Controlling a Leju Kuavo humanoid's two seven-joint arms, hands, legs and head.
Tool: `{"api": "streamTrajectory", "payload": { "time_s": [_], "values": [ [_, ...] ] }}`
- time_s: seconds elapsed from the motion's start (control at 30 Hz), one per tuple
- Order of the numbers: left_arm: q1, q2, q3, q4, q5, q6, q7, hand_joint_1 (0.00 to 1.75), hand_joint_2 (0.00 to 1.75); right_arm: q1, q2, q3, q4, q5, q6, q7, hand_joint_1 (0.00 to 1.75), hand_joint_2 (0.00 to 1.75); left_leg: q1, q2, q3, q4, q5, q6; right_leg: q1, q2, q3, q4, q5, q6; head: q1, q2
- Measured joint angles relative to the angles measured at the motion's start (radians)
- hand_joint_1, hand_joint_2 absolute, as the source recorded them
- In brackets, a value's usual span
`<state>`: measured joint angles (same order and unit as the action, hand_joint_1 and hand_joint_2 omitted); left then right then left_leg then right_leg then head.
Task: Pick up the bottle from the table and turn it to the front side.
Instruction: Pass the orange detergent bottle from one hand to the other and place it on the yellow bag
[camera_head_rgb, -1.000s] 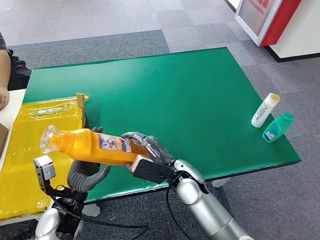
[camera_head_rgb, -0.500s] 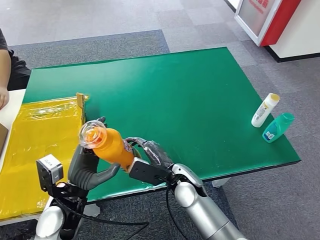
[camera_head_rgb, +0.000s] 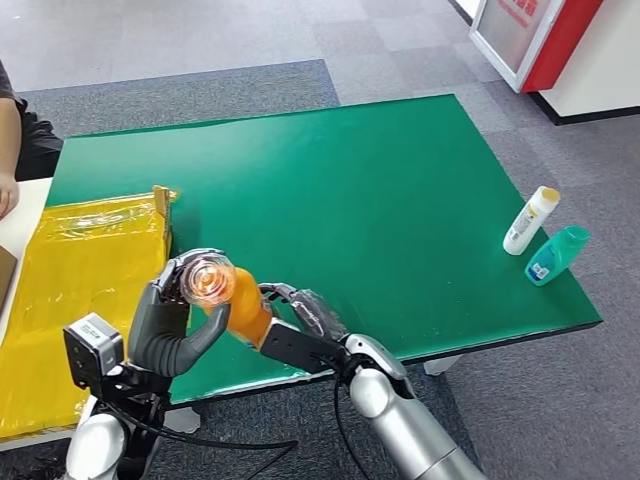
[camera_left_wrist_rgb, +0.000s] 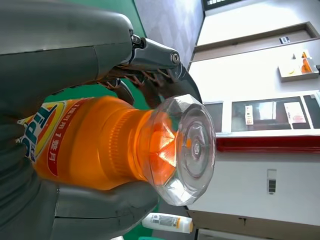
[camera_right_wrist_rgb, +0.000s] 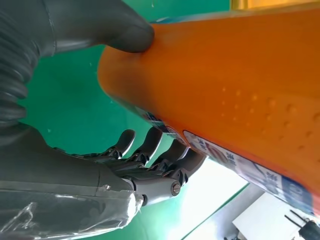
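An orange bottle (camera_head_rgb: 243, 306) with a clear cap (camera_head_rgb: 207, 279) is held above the near edge of the green table (camera_head_rgb: 362, 180), its cap end pointing up toward me. My left hand (camera_head_rgb: 167, 322) wraps round its neck just below the cap; the left wrist view has the bottle (camera_left_wrist_rgb: 94, 145) between the thumb (camera_left_wrist_rgb: 56, 45) and the fingers (camera_left_wrist_rgb: 94, 210). My right hand (camera_head_rgb: 300, 316) holds the base end. In the right wrist view its thumb (camera_right_wrist_rgb: 102, 25) presses on the orange body (camera_right_wrist_rgb: 234, 75), with the fingers (camera_right_wrist_rgb: 151, 150) spread beneath it.
A white bottle (camera_head_rgb: 531, 219) and a teal bottle (camera_head_rgb: 556, 253) lie near the table's right edge. A yellow bag-lined box (camera_head_rgb: 75, 280) stands at the left. A person's arm (camera_head_rgb: 9, 150) is at the far left. A red and white stand (camera_head_rgb: 528, 40) is beyond.
The bottle has swung from lying sideways to pointing its cap at me. My left hand rose from under it and closed round the neck. The right hand kept its hold.
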<state>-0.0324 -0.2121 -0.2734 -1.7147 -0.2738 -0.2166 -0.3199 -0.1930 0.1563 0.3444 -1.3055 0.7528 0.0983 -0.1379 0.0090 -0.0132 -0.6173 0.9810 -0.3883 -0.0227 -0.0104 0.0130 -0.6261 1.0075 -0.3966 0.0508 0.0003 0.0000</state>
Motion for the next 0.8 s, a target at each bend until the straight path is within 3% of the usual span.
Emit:
{"api": "streamTrajectory", "payload": {
  "time_s": [0.2, 0.27, 0.4, 0.8],
  "values": [
    [0.002, 0.0, 0.003, 0.0, 0.005, 0.003, 0.009, 1.75, 1.75, 0.008, 0.001, 0.0, 0.0, 0.002, 0.002, -0.002, 1.75, 1.75, 0.0, 0.0, 0.0, 0.0, 0.0, 0.0, 0.0, 0.0, 0.0, 0.0, 0.0, 0.0, 0.0, 0.0],
    [0.003, -0.001, 0.005, 0.0, 0.01, 0.005, 0.011, 1.75, 1.75, 0.009, 0.001, 0.0, 0.0, 0.003, 0.002, -0.002, 1.67, 1.75, 0.0, 0.0, 0.0, 0.0, 0.0, 0.0, 0.0, 0.0, 0.0, 0.0, 0.0, 0.0, 0.0, 0.0],
    [0.005, -0.004, 0.008, 0.0, 0.011, 0.022, 0.017, 1.75, 1.75, 0.013, 0.001, -0.001, -0.005, 0.005, 0.002, -0.002, 0.0, 1.75, 0.0, 0.0, 0.0, 0.0, 0.0, 0.0, 0.0, 0.0, 0.0, 0.0, 0.0, 0.0, 0.0, 0.0],
    [0.015, -0.009, 0.013, -0.037, -0.123, 0.116, -0.007, 1.75, 1.75, 0.024, 0.007, -0.022, -0.048, 0.01, 0.002, -0.003, 0.0, 1.75, 0.0, 0.0, 0.0, 0.0, 0.0, 0.0, 0.0, 0.0, 0.0, 0.0, 0.0, 0.0, 0.0, 0.0]
  ]
}}
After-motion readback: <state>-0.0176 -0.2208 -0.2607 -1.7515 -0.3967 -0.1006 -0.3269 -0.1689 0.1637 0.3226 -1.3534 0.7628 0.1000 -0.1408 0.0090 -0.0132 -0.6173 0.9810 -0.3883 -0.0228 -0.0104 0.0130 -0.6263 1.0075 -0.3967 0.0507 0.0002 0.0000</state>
